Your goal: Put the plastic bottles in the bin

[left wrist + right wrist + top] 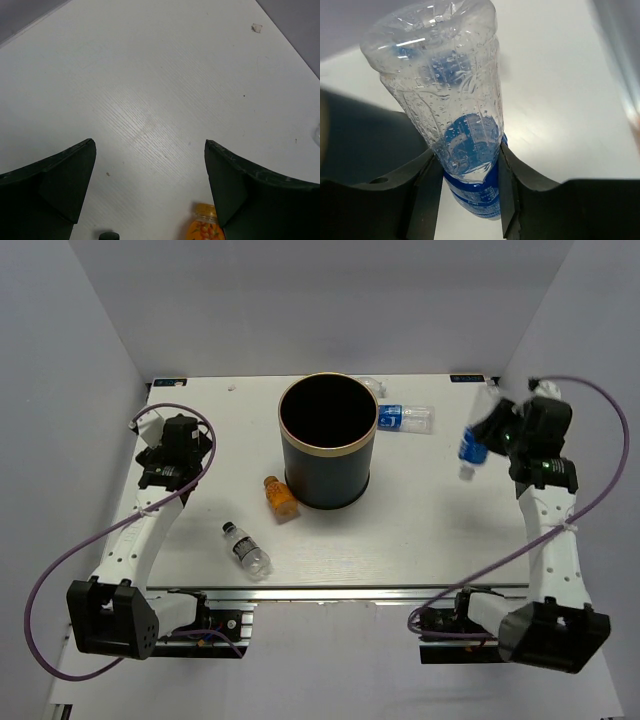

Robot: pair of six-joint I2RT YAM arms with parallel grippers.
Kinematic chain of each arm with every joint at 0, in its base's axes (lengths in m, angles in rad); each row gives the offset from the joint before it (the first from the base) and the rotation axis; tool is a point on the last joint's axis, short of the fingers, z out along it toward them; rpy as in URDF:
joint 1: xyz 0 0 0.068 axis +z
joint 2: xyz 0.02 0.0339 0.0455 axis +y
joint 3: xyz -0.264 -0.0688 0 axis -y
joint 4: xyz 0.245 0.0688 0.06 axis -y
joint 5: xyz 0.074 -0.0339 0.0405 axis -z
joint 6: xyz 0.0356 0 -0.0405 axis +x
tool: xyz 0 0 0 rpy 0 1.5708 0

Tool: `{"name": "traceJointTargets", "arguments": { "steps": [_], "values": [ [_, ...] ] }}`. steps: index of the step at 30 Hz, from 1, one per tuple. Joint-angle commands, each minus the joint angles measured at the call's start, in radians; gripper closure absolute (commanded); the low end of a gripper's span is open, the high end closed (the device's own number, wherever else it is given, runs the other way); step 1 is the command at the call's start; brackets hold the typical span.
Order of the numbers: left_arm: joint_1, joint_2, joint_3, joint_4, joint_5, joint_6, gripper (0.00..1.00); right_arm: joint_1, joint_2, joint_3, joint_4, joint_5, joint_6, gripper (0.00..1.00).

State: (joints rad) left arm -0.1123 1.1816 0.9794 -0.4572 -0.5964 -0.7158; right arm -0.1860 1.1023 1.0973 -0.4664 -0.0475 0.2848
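Note:
The bin (327,483), dark and cylindrical with a tan rim, stands upright at the table's middle back. My right gripper (492,436) is raised off the table at the right, shut on a clear plastic bottle (472,447) with a blue label. In the right wrist view, the two fingers (431,172) of that gripper (468,170) squeeze this bottle (455,85) around its label. My left gripper (178,445) hovers open and empty at the left (149,143). A stubby orange bottle (281,497) (202,227) lies left of the bin. A clear dark-capped bottle (246,547) lies nearer the front.
Another blue-labelled bottle (405,418) lies right of the bin's back, and a clear one (371,387) pokes out behind the bin. A small white scrap (232,387) (256,28) sits at the back left. Grey walls enclose the table on three sides.

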Motion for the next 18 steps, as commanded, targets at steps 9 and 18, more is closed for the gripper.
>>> {"name": "traceJointTargets", "arguments": {
  "steps": [9,18],
  "values": [
    [0.006,-0.057,-0.088,-0.138,0.122,-0.209,0.02,0.627,0.365,0.658,0.403,-0.362,-0.162,0.83],
    [0.003,-0.014,-0.226,-0.103,0.343,-0.174,0.02,0.726,0.527,0.684,0.393,-0.321,-0.178,0.52]
  ]
}}
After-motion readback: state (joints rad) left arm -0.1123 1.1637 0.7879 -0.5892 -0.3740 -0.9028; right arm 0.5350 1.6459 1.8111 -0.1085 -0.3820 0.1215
